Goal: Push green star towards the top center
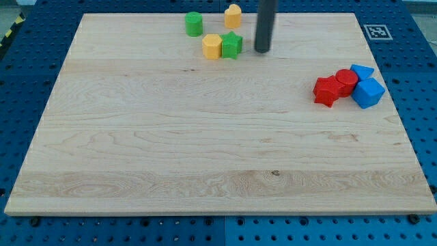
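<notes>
All I can see of my arm is a plain, smooth, dark grey rod, round in section. It ends bluntly at my tip point(262, 50). No cables, screws or markings are visible on it.

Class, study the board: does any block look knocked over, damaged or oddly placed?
Nothing stands out. The green star sits against the yellow block near the view's top centre, my tip just to its right, apart from it. No block looks damaged.
</notes>
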Controlling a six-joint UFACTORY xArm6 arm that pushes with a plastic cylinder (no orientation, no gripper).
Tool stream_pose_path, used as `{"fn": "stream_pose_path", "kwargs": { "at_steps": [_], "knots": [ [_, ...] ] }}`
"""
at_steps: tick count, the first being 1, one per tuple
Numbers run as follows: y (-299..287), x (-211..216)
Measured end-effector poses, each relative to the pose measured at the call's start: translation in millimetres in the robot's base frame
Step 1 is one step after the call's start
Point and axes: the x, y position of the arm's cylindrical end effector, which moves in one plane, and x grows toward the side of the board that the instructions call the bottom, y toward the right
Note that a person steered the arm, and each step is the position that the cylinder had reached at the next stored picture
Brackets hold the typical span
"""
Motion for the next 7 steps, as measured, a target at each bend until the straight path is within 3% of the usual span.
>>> {"fn": "stream_pose_path", "kwargs": {
  "at_steps": [1,3,4,5,6,7],
  "knots": [
    [-6.9,36.1],
    [-73.6,-7.4],
    [-79.1,-11.2],
    [-75.4,27.2],
    [-105.6,32.8],
    [-126.0,-18.7]
  ]
}}
